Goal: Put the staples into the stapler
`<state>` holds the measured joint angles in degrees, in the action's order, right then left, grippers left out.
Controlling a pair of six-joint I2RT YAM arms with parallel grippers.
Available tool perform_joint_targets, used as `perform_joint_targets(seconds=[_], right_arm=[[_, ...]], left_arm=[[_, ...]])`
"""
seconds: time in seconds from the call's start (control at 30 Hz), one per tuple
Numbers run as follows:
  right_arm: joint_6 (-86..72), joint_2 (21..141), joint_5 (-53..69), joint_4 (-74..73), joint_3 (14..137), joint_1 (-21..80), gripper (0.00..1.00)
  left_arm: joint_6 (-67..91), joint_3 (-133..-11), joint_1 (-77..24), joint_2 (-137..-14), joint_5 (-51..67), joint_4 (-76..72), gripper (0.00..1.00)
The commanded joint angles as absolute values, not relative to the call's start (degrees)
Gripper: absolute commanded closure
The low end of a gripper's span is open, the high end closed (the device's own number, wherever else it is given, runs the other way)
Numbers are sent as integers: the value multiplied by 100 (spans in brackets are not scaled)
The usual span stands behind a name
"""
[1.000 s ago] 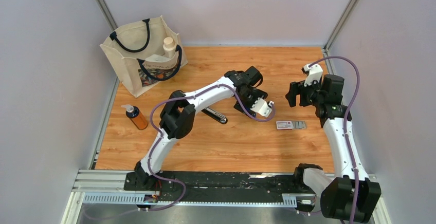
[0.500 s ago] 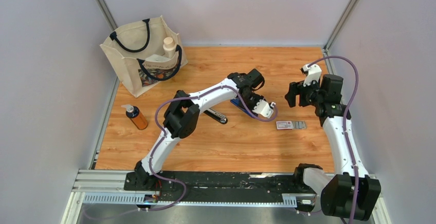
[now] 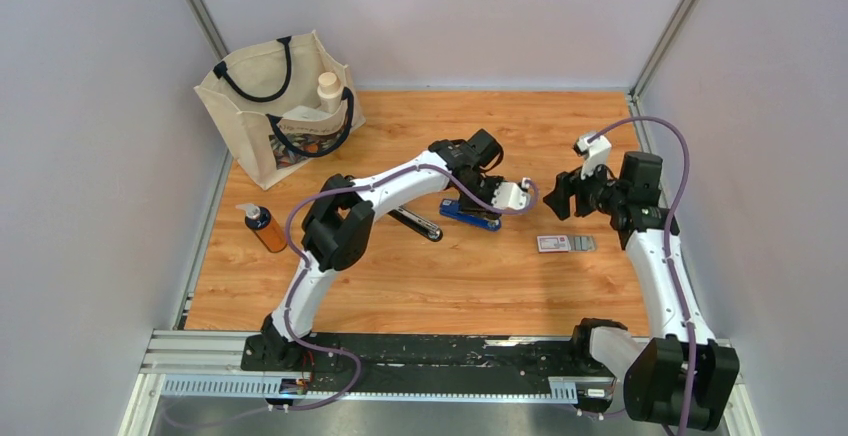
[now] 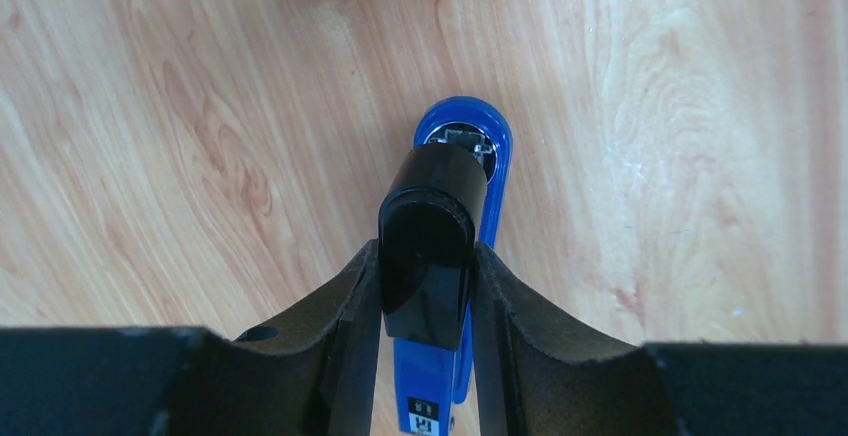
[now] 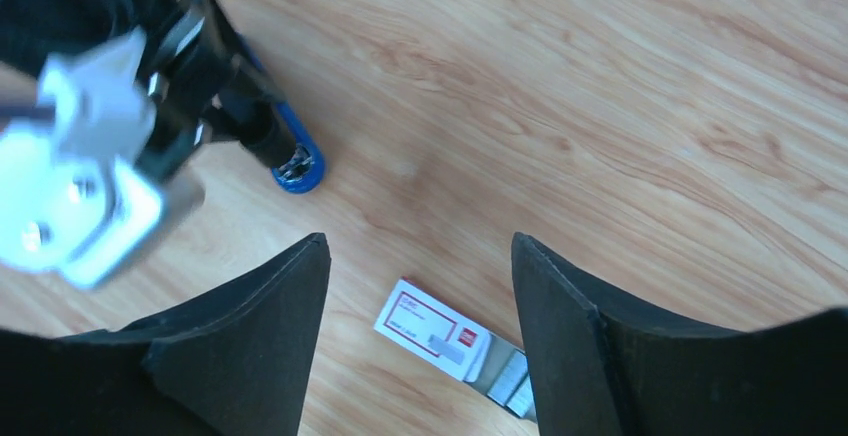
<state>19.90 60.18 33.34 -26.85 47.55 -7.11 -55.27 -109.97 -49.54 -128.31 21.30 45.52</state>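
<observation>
Stapler [image 4: 430, 186], step apparently securing it: left claw [image 4: 425, 256] was clamped on its black top arm, right claw [image 5: 419, 246] gaped empty above the staples [image 5: 430, 324] on the counter [image 3: 420, 276]; the next move likely called for opening the top.

Top view: high, above-behind, whole table [image 3: 430, 276]. Wrist views: close, facing down. All three share stapler [image 4: 495, 146].

The left arm [image 3: 400, 178] and right arm [image 3: 660, 266] have white shells, black joints, looping purple cables [image 3: 650, 120]; gripper fingers [image 5: 250, 356] are black.
</observation>
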Motion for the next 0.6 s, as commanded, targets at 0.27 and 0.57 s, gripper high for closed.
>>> perform_joint_targets(seconds=[0.27,0.57], right_arm=[[3050,5818,5194,-1373,4157,263,36],[3436,6968,5396,-1397,4675,720,41]], left_arm=[[-4096,-10951,-4395,-11672,3779,4403,100],[-4184,-10881,-4395,-11742,3867,4544,100]])
